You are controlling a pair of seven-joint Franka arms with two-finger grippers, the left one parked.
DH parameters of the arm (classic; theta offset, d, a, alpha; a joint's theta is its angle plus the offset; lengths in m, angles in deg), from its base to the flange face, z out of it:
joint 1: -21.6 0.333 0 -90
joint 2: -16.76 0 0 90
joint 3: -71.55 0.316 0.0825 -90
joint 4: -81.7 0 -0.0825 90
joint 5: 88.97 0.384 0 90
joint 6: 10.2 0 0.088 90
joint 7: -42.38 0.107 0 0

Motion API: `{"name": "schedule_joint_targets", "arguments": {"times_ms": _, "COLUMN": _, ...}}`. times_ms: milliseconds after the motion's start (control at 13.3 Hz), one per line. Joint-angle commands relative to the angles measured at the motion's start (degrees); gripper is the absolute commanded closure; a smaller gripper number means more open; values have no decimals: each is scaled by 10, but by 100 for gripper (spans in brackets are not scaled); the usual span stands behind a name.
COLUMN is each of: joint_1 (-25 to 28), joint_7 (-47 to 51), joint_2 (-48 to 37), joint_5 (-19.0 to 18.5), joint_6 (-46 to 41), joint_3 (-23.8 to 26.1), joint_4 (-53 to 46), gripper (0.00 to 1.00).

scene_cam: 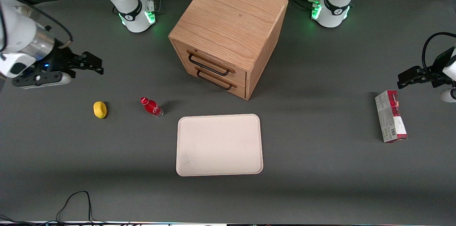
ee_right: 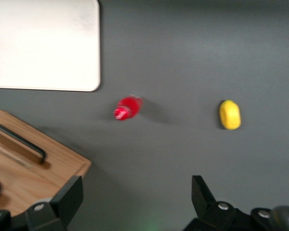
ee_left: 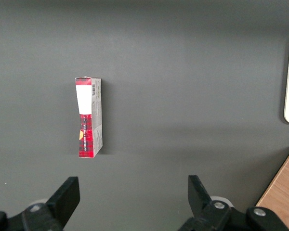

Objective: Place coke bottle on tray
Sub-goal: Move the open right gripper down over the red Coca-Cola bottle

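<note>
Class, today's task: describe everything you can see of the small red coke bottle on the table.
The coke bottle is tiny, red with a red cap, white script on its label and a clear base. It stands upright on the dark grey table, untouched, between the yellow lemon-like object and the cream tray, close to the tray's corner but not on it. The gripper is open, up off the table toward the working arm's end, well clear of the bottle.

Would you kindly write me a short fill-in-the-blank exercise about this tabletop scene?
1. The coke bottle stands on the table between the tray and the ____.
2. The wooden cabinet has ____ drawer handles.
3. The gripper hovers with its jaws ____, holding nothing.
4. The tray holds ____ objects.

Missing words: lemon; two; open; no
</note>
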Motion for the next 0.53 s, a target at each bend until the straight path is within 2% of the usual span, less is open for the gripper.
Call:
{"name": "schedule_joint_targets", "arguments": {"times_ms": 0, "joint_1": 2, "joint_7": 51, "joint_2": 46, "joint_5": 4, "joint_6": -57, "joint_3": 30, "joint_4": -75, "gripper": 0}}
{"name": "schedule_joint_targets", "arguments": {"times_ms": 451, "joint_1": 6, "joint_7": 51, "joint_2": 51, "joint_5": 4, "joint_6": -70, "joint_3": 31, "joint_4": -66, "gripper": 0}}
